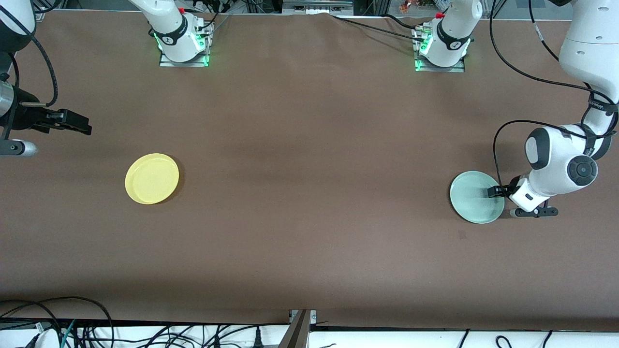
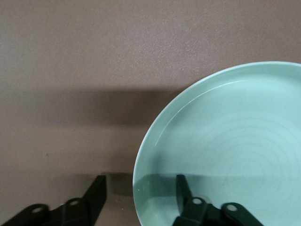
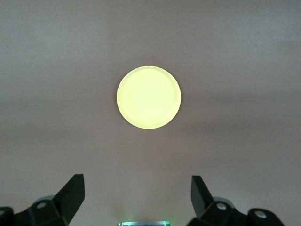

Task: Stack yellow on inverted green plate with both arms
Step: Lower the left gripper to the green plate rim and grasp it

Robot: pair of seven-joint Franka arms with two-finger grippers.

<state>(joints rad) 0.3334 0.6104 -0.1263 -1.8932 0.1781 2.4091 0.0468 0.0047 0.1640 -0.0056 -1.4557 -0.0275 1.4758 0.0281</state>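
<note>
The yellow plate (image 1: 152,178) lies rim up on the brown table toward the right arm's end. In the right wrist view the yellow plate (image 3: 148,97) shows whole. My right gripper (image 1: 77,124) is open and empty, up in the air, over bare table beside the yellow plate (image 3: 136,186). The pale green plate (image 1: 477,196) lies hollow side up toward the left arm's end. My left gripper (image 1: 494,191) is open and low at the plate's edge. In the left wrist view (image 2: 140,181) its fingers straddle the green plate's rim (image 2: 141,155), one over the plate, one over the table.
The two arm bases (image 1: 184,46) (image 1: 440,48) with green lights stand along the table's edge farthest from the front camera. Cables (image 1: 87,328) lie off the table's nearest edge. A wide stretch of brown tabletop (image 1: 314,183) lies between the two plates.
</note>
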